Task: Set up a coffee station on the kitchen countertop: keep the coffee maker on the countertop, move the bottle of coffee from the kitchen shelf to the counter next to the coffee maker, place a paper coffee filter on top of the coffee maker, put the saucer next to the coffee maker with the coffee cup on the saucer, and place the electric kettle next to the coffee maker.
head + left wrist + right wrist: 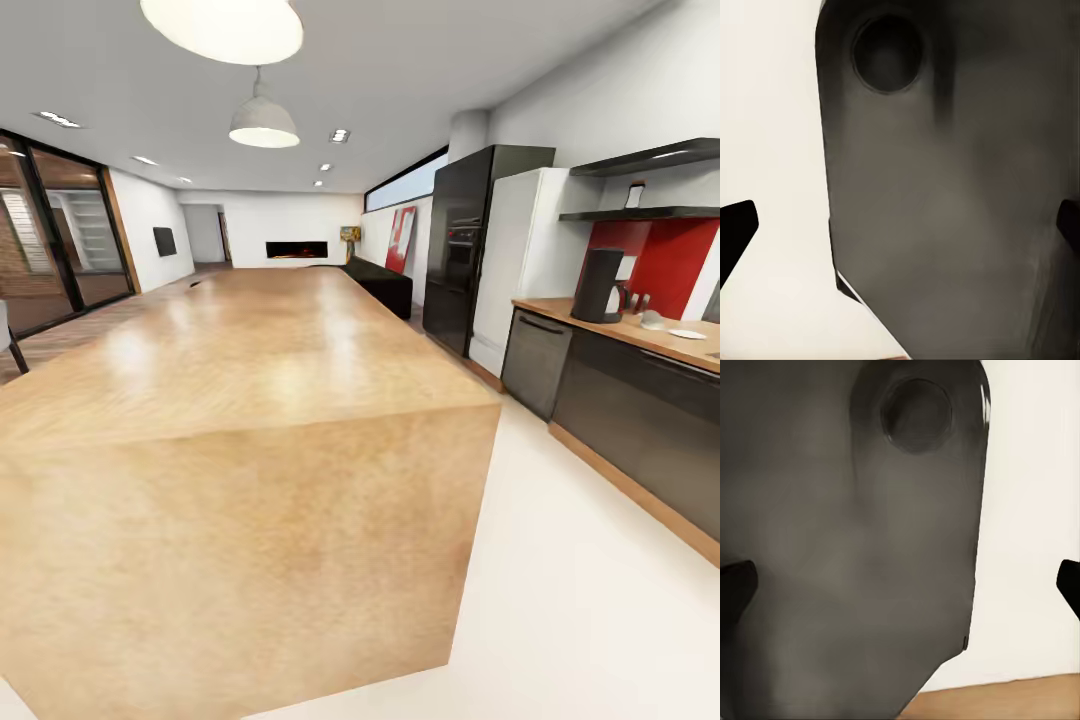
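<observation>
Far off to the right, on the kitchen countertop [560, 305], stands the coffee maker [598, 286], saucer [687, 333] beside it. Both grippers [900, 225] [900, 581] hang spread wide, holding nothing, well apart from them.

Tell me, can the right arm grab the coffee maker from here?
Probably not. The coffee maker stands far off on the countertop at the right, with open floor between, so the robot would need to drive closer.

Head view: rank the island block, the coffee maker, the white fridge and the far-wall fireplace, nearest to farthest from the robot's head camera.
1. island block: directly ahead, in the foreground.
2. coffee maker: at right, on the kitchen countertop.
3. white fridge: at right, past the countertop's far end.
4. fireplace: centre, in the far wall.
</observation>
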### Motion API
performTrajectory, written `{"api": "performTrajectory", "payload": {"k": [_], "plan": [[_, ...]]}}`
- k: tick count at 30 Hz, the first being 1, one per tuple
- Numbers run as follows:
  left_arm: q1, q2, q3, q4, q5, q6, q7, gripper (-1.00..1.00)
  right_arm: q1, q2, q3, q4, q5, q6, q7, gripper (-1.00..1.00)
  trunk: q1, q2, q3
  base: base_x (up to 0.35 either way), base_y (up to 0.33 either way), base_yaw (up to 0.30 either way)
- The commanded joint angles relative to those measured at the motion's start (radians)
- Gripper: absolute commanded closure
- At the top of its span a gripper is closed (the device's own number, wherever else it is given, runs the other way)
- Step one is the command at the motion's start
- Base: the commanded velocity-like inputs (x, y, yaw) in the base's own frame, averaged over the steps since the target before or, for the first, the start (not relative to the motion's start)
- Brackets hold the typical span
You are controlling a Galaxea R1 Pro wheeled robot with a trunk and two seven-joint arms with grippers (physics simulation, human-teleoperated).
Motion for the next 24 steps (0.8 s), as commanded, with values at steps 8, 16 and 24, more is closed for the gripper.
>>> {"api": "performTrajectory", "payload": {"k": [8,16,24], "plan": [[0.001,-0.004,-0.003,-0.005,-0.003,-0.009,-0.006,-1.0,-0.032,0.045,-0.002,-0.035,0.0,-0.003,0.004,-1.0,0.0,0.0,0.0,0.0,0.0,0.0],[0.001,-0.007,-0.003,-0.005,-0.002,-0.01,-0.006,-1.0,-0.034,0.066,-0.008,-0.049,0.0,-0.004,0.003,-1.0,0.0,0.0,0.0,0.0,0.0,-0.109],[0.0,-0.008,-0.003,-0.005,-0.002,-0.011,-0.014,-1.0,-0.034,0.066,-0.009,-0.049,0.0,-0.005,0.003,-1.0,0.0,0.0,0.0,0.0,0.0,-0.257]]}}
